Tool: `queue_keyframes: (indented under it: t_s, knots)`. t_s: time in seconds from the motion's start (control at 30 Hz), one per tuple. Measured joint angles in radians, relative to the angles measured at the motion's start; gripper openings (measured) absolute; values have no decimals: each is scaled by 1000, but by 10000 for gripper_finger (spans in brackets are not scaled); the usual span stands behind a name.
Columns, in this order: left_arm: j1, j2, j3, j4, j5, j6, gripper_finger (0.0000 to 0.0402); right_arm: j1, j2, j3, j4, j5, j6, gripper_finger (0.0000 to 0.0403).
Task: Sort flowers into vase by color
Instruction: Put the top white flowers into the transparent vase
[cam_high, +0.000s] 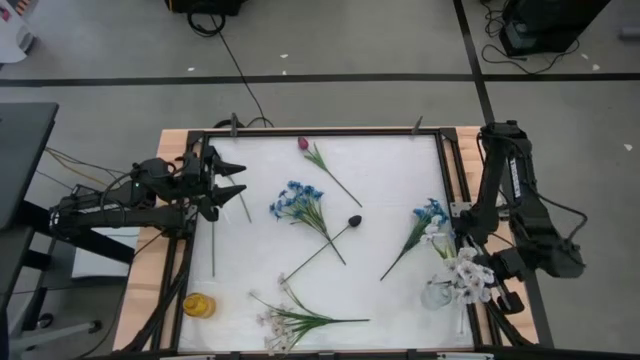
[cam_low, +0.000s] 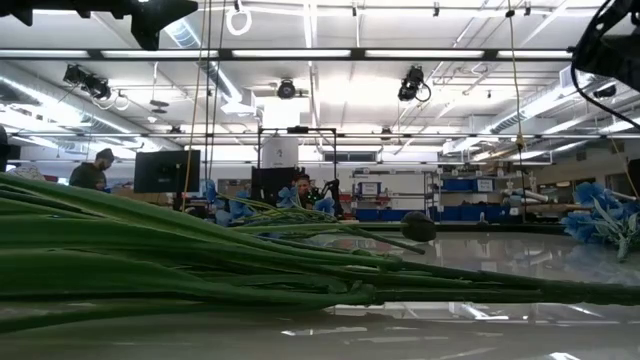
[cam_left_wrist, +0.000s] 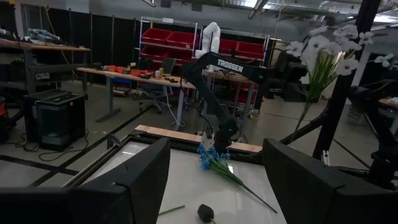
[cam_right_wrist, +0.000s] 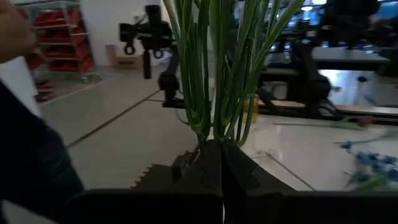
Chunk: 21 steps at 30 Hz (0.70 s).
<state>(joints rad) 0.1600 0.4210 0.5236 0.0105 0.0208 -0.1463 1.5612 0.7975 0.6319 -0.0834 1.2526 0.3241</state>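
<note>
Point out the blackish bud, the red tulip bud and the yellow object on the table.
blackish bud (cam_high: 354, 221), high view, on the dark head.
red tulip bud (cam_high: 303, 144), high view, on the bud.
yellow object (cam_high: 198, 305), high view, on its top.

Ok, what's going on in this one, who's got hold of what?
The right gripper is shut on a white spray, holding it by its green stems over the clear vase at the table's right edge. The left gripper waits open near the left side, holding nothing. Two blue bunches, a red tulip, a black bud, another white spray and a yellow vase lie on the white table.
</note>
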Motion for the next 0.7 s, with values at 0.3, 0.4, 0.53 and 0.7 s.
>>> queue_keyframes:
  t_s: [0.3, 0.4, 0.53, 0.7]
  knots:
    - [0, 0, 0, 0, 0, 0, 261, 27, 116, 0, 0, 63, 130, 0]
    - [0, 0, 0, 0, 0, 0, 261, 27, 157, 0, -1, 93, 153, 0]
    - [0, 0, 0, 0, 0, 0, 261, 27, 209, 0, -1, 142, 200, 7]
    - [0, 0, 0, 0, 0, 0, 261, 27, 241, 0, 0, 180, 288, 25]
